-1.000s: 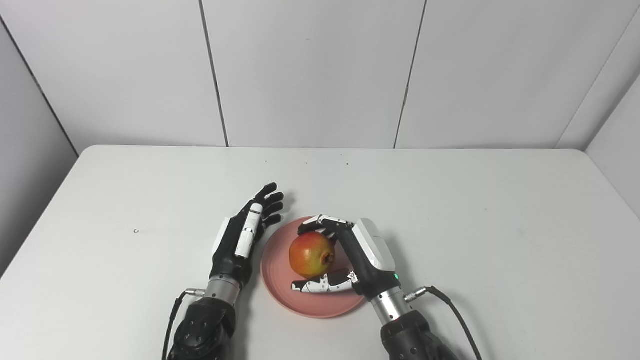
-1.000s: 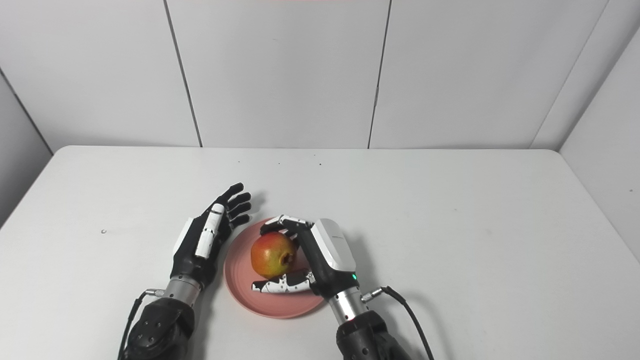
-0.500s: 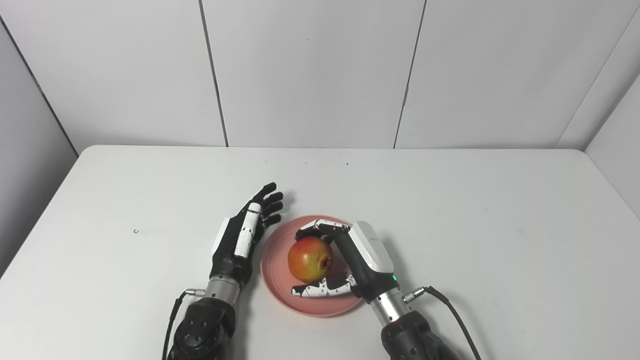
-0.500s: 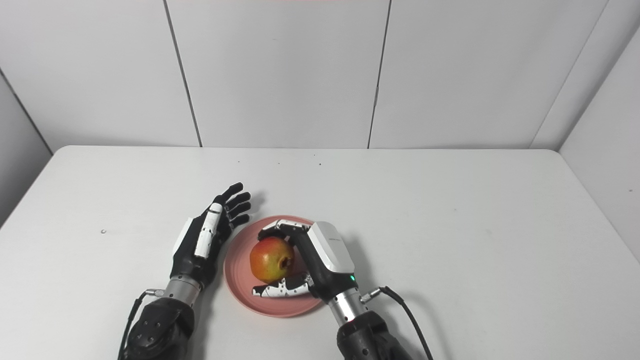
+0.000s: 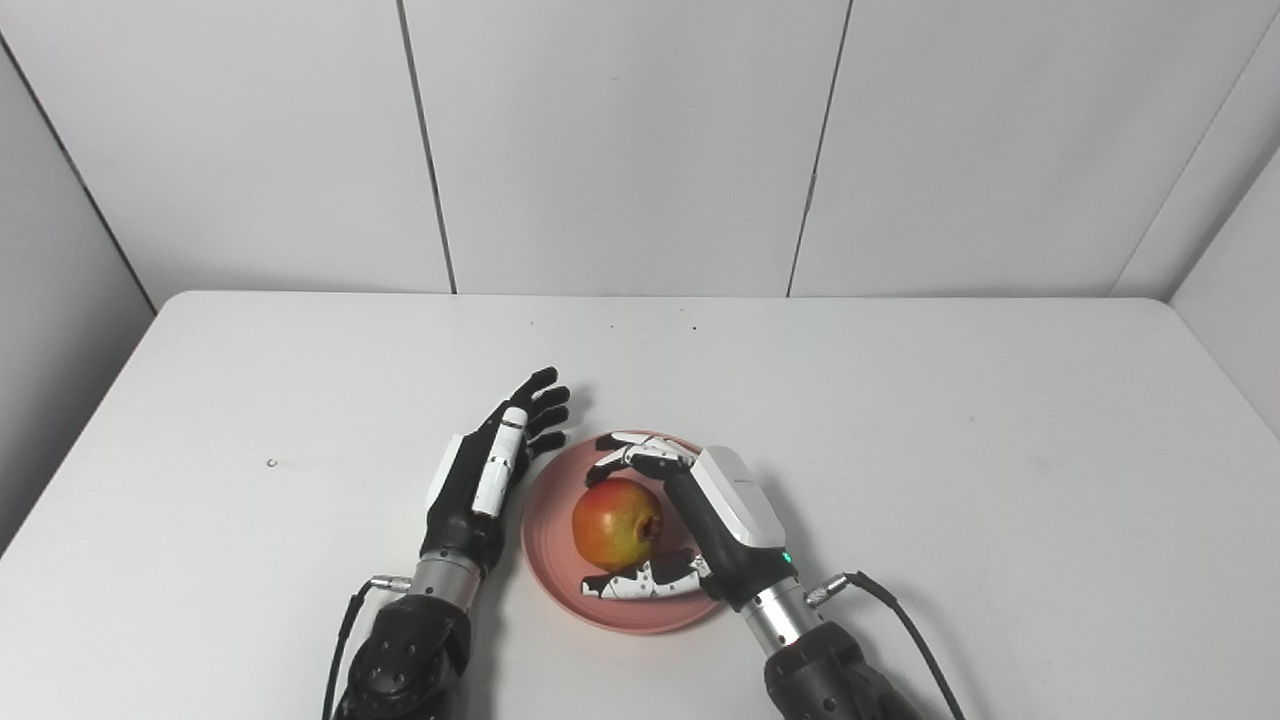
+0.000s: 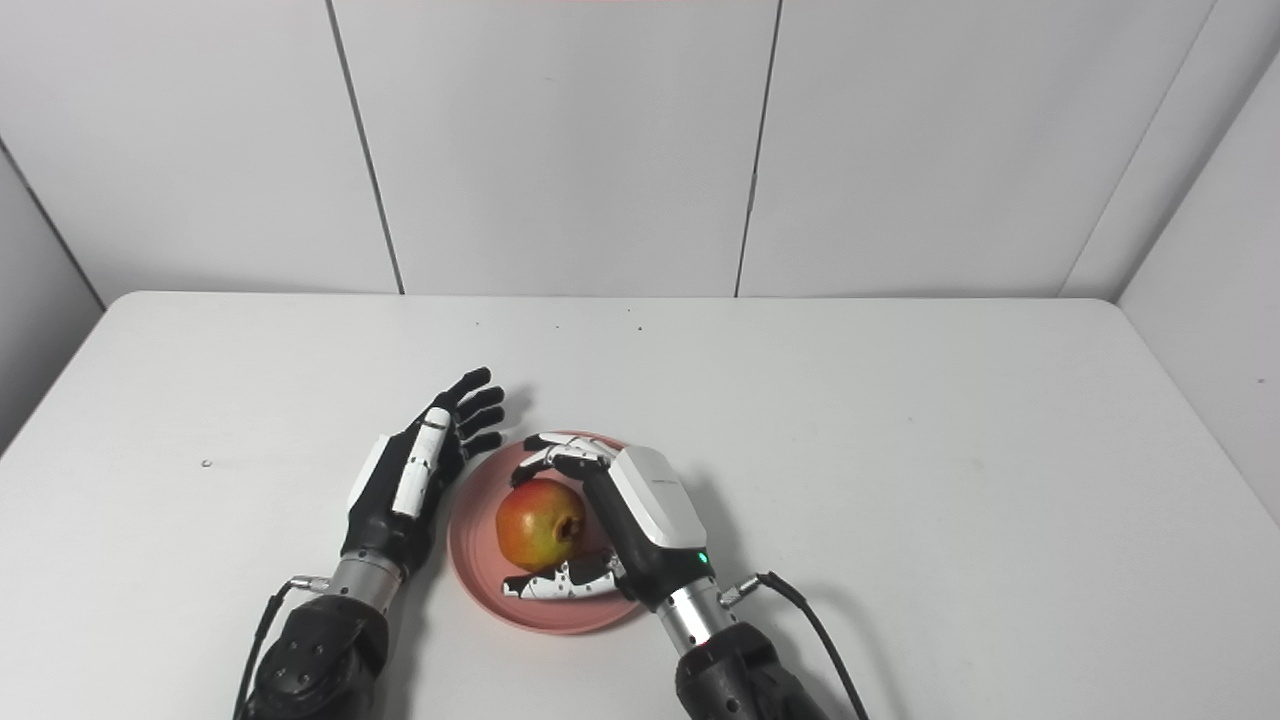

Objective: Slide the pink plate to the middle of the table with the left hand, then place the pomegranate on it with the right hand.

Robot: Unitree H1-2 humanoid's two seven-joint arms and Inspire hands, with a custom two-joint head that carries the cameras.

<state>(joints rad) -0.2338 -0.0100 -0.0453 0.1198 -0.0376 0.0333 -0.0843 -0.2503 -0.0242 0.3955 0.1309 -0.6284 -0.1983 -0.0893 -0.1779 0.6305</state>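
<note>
The pink plate lies near the table's front middle. The red-yellow pomegranate rests on it. My right hand cups the fruit from the right: its fingers arch just over the fruit's far side with a small gap, and the thumb lies along the near side on the plate. The hand looks open, loosened off the fruit. My left hand is open beside the plate's left rim, fingers stretched away from me and holding nothing.
The white table is bounded by white wall panels at the back and sides. A small dark speck lies at the left. A cable trails from my right wrist.
My right hand lowered the pomegranate onto the plate, then its fingers spread off the fruit's top. The left hand has barely moved.
</note>
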